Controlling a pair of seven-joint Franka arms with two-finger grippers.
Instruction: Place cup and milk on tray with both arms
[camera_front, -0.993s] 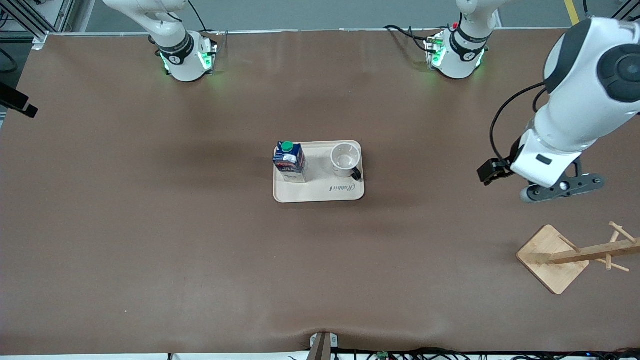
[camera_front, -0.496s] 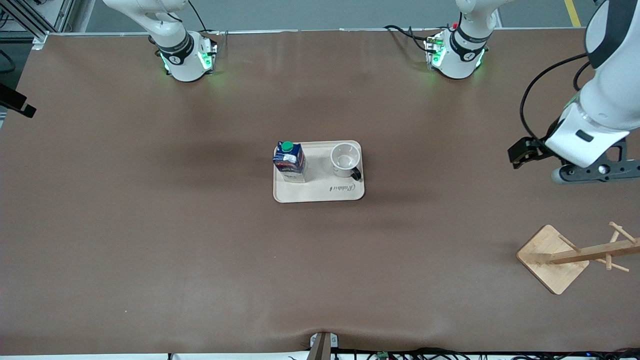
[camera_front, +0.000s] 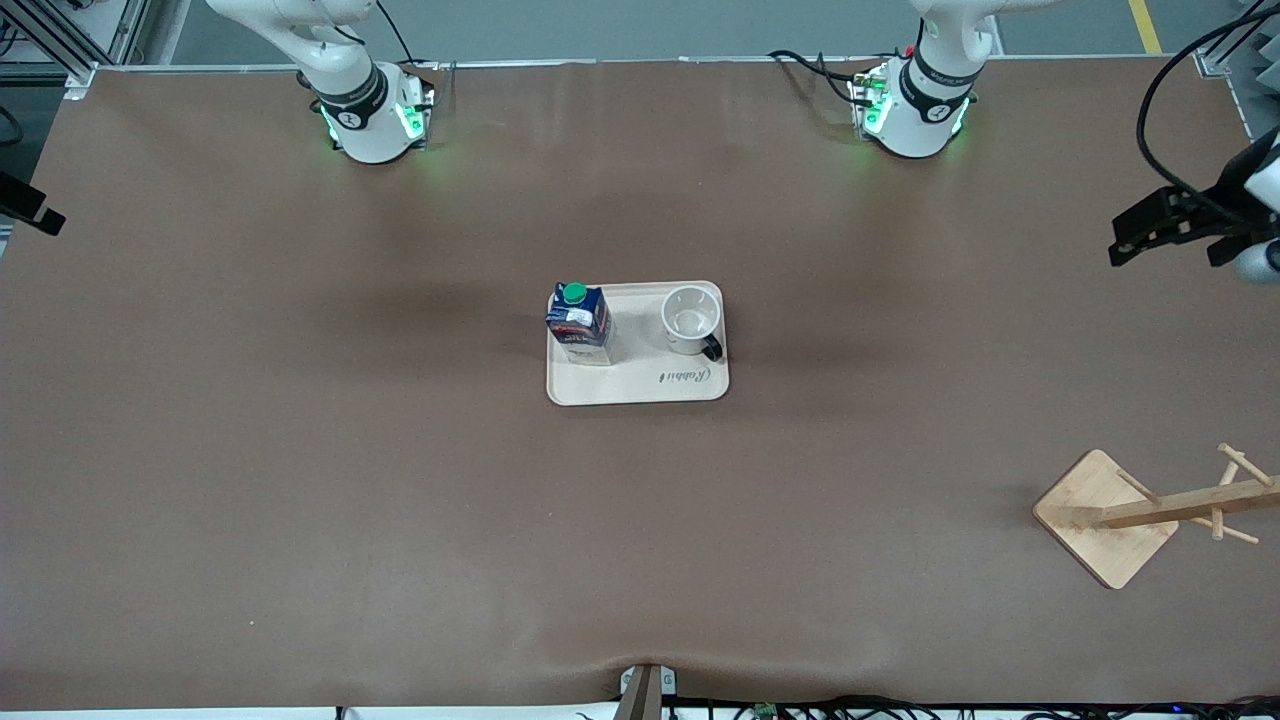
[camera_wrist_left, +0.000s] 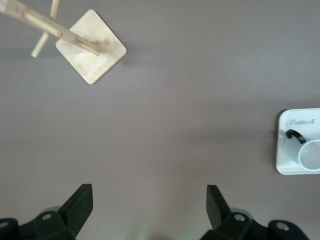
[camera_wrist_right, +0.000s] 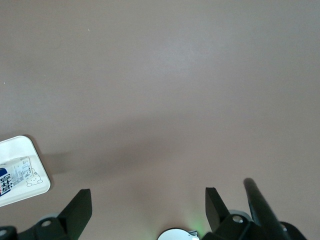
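Front view gives you the whole brown surface (camera_front: 300, 450) with the tray (camera_front: 640, 388) at its middle. The milk (camera_front: 579, 324) stands upright on the tray at the corner toward the right arm's end, its green cap up; the dark blue label carries white lettering that you cannot read from here. The cup (camera_front: 691, 319) sits upright on the same tray toward the left arm's end, mouth up, its black handle pointing toward the front camera and the left arm's end. The two stand apart from each other. On the tray's bare part nearer the front camera you can read the script word "Rabbit".

Your left end effector (camera_wrist_left: 147, 210) is up in the air over the edge of the surface at the left arm's end, well apart from the tray. In the left wrist view its fingers (camera_wrist_left: 77, 207) stand wide apart with nothing between them, and you see the tray corner with "Rabbit" and the cup's rim and handle at the frame edge.

Your right end effector (camera_wrist_right: 147, 210) shows only in part at the left edge of the front view. In the right wrist view its fingers (camera_wrist_right: 80, 207) are spread wide and hold nothing, over bare surface, with a corner of the tray showing a small bear drawing.

A wooden rack (camera_front: 1110, 515) with pegs stands near the left arm's end, nearer the front camera than the tray.
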